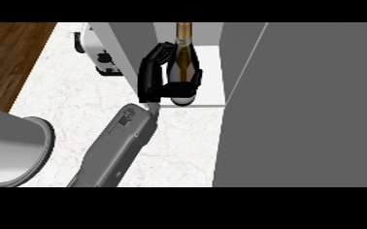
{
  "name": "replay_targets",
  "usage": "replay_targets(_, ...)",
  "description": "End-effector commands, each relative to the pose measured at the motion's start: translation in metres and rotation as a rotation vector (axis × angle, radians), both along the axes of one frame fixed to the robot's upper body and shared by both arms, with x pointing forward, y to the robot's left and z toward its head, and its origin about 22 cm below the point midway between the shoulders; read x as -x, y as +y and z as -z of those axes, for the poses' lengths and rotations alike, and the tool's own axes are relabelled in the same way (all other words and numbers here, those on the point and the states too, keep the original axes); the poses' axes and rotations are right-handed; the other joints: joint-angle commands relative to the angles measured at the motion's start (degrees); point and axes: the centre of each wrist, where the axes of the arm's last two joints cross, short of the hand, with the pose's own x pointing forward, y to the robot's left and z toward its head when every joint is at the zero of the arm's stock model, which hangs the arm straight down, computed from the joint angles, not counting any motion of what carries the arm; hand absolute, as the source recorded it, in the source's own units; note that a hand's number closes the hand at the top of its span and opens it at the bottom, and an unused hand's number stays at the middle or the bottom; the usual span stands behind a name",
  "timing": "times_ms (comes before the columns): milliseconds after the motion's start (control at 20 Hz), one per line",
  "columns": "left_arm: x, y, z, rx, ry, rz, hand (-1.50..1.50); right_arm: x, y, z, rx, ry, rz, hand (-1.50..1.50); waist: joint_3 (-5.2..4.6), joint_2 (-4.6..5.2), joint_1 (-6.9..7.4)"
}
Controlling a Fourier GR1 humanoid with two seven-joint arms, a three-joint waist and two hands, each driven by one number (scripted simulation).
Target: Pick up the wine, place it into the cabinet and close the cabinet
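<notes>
Here my fingers [156,58] and thumb curl round the wine bottle [183,58], my left hand [159,75] gripping its body. The bottle is held upright at the front edge of the white cabinet shelf [212,77]. The grey cabinet door [294,106] stands open at the right.

I am in a home kitchen. Under my arm lies a white marble counter [179,145] with thin veins, and at its left edge I see a brown wooden floor [22,53]. On the counter stands a grey cabinet [287,106] with its big door open and a white shelf [211,77] inside. A white appliance [97,48] with black parts stands behind, near the back left, and a wine bottle [184,58] is in my hand at the shelf's front edge.
</notes>
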Motion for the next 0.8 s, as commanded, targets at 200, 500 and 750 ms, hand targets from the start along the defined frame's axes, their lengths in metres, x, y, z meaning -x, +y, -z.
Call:
replay_targets(200,-0.035,0.000,-0.006,-0.003,0.045,0.001,1.50,0.023,0.000,-0.005,-0.028,-0.029,-0.044,-1.50,0.00,0.15,-0.66)
replay_targets(500,-0.051,0.007,-0.016,-0.046,0.055,-0.034,1.50,0.021,-0.002,-0.005,-0.037,-0.032,-0.055,-1.50,0.00,0.10,-0.39)
replay_targets(750,-0.049,0.000,0.003,-0.086,0.002,-0.085,1.50,0.014,-0.003,-0.007,-0.040,-0.025,-0.084,-1.50,-0.01,0.35,-1.47)
